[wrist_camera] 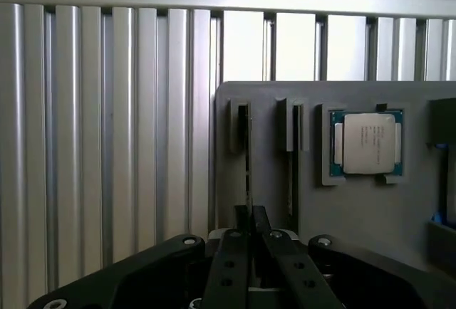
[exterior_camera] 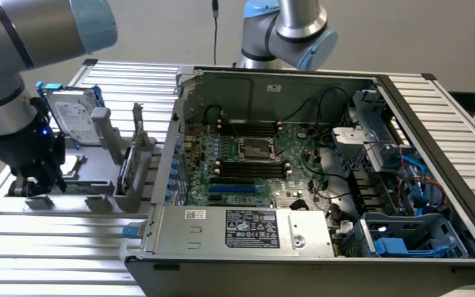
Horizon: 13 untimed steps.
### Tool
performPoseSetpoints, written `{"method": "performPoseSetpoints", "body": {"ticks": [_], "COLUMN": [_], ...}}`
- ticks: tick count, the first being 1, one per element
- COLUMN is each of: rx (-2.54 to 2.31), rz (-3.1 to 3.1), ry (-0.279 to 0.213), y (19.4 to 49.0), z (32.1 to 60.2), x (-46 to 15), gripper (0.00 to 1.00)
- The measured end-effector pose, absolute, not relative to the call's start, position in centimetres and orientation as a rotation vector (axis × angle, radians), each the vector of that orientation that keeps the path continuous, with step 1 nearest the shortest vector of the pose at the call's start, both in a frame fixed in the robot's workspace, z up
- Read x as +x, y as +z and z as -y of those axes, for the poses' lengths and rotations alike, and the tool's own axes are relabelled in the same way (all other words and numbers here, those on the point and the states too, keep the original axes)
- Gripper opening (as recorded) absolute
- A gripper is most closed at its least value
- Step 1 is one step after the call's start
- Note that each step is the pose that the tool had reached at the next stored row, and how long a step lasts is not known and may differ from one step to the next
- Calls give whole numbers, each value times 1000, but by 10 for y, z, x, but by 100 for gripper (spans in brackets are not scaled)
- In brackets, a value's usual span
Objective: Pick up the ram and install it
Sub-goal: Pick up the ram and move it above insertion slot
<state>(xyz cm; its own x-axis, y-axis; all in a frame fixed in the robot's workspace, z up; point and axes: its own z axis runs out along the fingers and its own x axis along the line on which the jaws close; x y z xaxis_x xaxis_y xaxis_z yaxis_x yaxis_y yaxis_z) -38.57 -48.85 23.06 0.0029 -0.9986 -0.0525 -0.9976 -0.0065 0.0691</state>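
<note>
**A:** The gripper (exterior_camera: pixel 35 184) is hanging low over the grey holder (exterior_camera: pixel 97 185) at the exterior view's left, well apart from the open computer case (exterior_camera: pixel 271 80).

**B:** And from the wrist, the gripper (wrist_camera: pixel 251 215) is pinching almost closed. The ram (wrist_camera: pixel 248 159) is showing edge-on, a thin dark line held just above the slot nearest the holder's edge, and it's running straight in between the two black fingers (wrist_camera: pixel 231 259).

**A:** So it's clamping the ram?

**B:** It's looking that way. Both are pressing in on that thin edge, while the ram is lifted up out of its slot in the holder (wrist_camera: pixel 356 209).

**A:** What's lying alongside?

**B:** A second slot (wrist_camera: pixel 293 156) is sitting just beside it, and past that the square silver chip (wrist_camera: pixel 368 142) is lying flat in its own recess.

**A:** Out wide, the hard drive (exterior_camera: pixel 74 117) with blue brackets is standing upright at the far side of the holder. The motherboard (exterior_camera: pixel 246 154) is lying exposed inside the case, its black slots (exterior_camera: pixel 250 167) running beside the processor socket.

**B:** And it's all resting on the slatted metal table (wrist_camera: pixel 107 145).
</note>
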Motion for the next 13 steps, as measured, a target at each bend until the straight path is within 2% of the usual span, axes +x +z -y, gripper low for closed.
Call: {"method": "performPoseSetpoints", "body": {"ticks": [13], "rx": [2211], "rz": [2205], "ry": [-141], "y": [287], "z": [488], "x": [-362], "gripper": [14]}}
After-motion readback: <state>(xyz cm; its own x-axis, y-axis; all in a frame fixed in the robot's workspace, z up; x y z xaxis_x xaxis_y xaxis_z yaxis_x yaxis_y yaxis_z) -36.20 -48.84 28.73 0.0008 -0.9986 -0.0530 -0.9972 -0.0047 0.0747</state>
